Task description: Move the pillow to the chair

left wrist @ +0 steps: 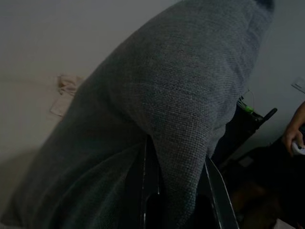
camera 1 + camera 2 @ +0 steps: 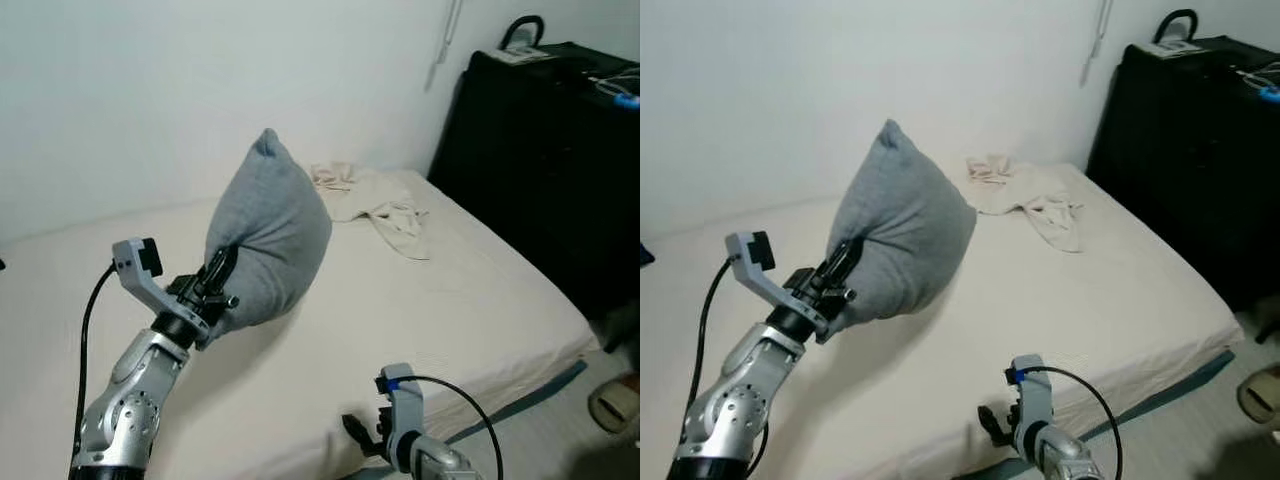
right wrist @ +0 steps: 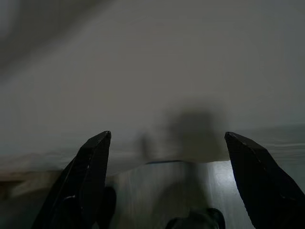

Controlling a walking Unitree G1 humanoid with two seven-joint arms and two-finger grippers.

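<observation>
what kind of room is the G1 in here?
Most likely a bedroom. A bed with a cream sheet runs along a white wall, crumpled cloth lies near its head, and the left gripper holds a grey pillow above it.

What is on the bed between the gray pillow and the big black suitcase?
A crumpled cream cloth lies on the bed between the pillow and the suitcase, seen in both eye views.
</observation>
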